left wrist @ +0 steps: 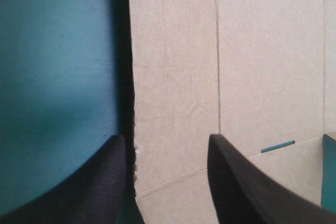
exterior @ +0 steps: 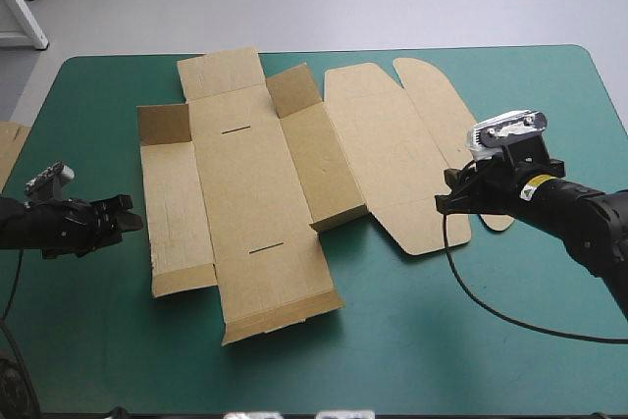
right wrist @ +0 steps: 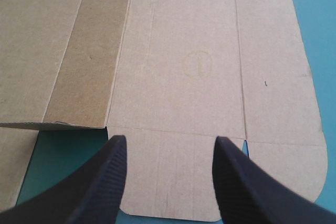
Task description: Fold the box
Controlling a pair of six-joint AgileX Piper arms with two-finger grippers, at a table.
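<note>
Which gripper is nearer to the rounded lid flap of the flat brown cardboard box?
Right. The right gripper is open by the near end of the rounded lid flap. The left gripper, also open, is at the opposite, left edge of the brown box.

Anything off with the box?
Minor: the box has a ragged left edge with small white nicks, seen between the open left jaws. Nothing else stands out.

box (exterior: 250, 193) spread | left pincer (exterior: 130, 214) beside it | right pincer (exterior: 444, 203) over its edge
</note>
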